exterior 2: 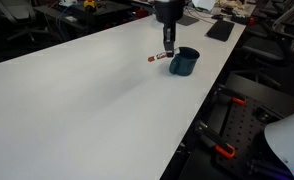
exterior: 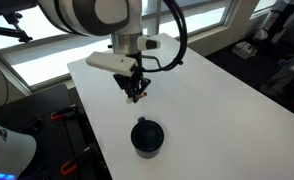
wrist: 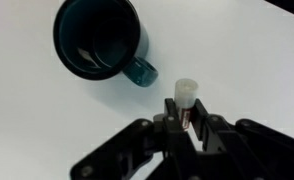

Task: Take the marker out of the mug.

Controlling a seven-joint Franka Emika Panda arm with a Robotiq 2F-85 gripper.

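Observation:
The dark mug (exterior: 147, 135) stands upright on the white table, seen in both exterior views (exterior 2: 184, 62); in the wrist view (wrist: 99, 40) its dark inside shows no marker. My gripper (wrist: 190, 120) is shut on the marker (wrist: 186, 92), whose whitish end sticks out past the fingertips, with a reddish part between the fingers. In an exterior view the gripper (exterior: 137, 92) hangs beyond the mug, apart from it, with the marker (exterior: 137, 97) at its tips. In an exterior view the marker (exterior 2: 157, 57) lies crosswise under the gripper (exterior 2: 168, 46), close beside the mug.
The white table (exterior: 217, 110) stretches wide around the mug. Dark equipment and clamps stand off the table's edge (exterior 2: 227, 120). Windows (exterior: 47, 50) run behind the arm.

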